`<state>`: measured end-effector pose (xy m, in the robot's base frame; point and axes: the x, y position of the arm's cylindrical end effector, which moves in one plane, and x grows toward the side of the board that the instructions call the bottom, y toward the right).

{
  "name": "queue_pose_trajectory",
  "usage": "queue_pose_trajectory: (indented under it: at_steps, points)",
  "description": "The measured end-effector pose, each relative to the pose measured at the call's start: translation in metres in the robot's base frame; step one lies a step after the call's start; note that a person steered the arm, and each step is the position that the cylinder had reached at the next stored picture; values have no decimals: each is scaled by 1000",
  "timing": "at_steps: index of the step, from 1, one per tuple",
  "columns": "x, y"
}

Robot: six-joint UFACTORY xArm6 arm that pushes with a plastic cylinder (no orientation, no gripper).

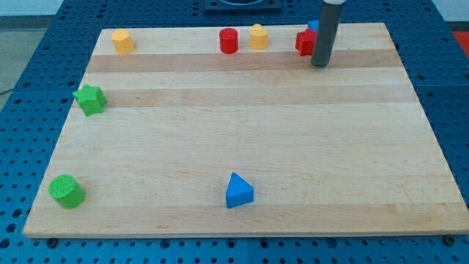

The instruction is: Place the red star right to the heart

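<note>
My tip point(319, 64) sits just right of the red star-shaped block point(304, 41), touching or nearly so; no jaws, nothing held. Yellow heart-shaped block point(258, 36) lies to its left, top edge. Approach step. Next: small leftward nudge, judging by the gap.

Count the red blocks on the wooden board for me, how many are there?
2. A red cylinder block stands at the view's top, near the middle. Another red block, shape unclear, sits right of it, partly behind my tip, which could hide more.
</note>
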<state>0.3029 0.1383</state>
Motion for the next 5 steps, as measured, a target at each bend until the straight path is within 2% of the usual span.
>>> queue_pose_trajectory:
  at_steps: [3, 4, 5]
  points:
    - [-29, -73]
    - [-27, -75]
    - [-4, -42]
